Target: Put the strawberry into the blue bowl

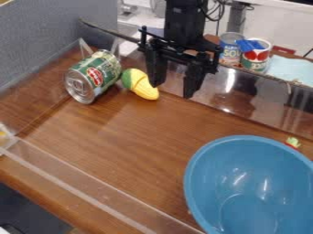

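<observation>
Table (116, 137): open wood on the camera side of the gripper; clear walls along its edges.
Blue bowl (251, 187): one, toward you and to the picture's right of the gripper, well apart, cut off by the frame.
Gripper (175, 84): open, pointing down.
Green tin can (93, 76): one, on its side, to its picture-left.
Corn (143, 85): one, just beside it.
Strawberry: uncertain; you get only a tiny red-green speck (291, 142) past the bowl's far rim.
</observation>
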Motion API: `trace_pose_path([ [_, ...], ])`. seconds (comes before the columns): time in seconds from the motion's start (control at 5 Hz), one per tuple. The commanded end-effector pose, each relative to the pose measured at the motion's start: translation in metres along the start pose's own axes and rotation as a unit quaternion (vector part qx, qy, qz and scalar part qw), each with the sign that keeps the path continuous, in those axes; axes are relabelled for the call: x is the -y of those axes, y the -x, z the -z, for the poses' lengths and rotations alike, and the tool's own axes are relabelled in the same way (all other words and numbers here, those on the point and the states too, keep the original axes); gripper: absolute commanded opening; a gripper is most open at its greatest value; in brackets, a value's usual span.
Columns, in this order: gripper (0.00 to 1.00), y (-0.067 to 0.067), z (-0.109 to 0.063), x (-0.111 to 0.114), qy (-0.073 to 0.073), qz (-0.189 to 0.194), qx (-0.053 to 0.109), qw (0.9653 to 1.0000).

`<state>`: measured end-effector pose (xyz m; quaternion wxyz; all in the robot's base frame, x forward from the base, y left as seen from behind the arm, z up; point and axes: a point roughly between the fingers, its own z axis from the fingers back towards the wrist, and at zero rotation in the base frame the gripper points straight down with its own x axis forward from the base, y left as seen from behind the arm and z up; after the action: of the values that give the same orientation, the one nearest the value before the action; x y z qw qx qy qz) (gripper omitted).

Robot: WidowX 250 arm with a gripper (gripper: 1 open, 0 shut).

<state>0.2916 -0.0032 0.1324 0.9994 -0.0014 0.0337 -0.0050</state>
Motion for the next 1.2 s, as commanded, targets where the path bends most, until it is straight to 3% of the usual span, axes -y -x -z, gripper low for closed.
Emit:
trace_pose_path([
  [0.0, 1.00, -0.001, 0.006, -0.004, 0.000, -0.002, -0.008, 1.0000],
  [0.2, 1.00, -0.002, 0.009, -0.023, -0.002, -0.017, -0.014, 0.9997],
  [0.6, 1.00, -0.005, 0.000, -0.100, -0.005, -0.076, -0.006, 0.9971],
  [0.8, 1.00, -0.002, -0.001, -0.127, -0.004, -0.092, -0.004, 0.9957],
  [1.0, 1.00, -0.003, 0.001, -0.136, 0.000, -0.095, -0.002, 0.9955],
])
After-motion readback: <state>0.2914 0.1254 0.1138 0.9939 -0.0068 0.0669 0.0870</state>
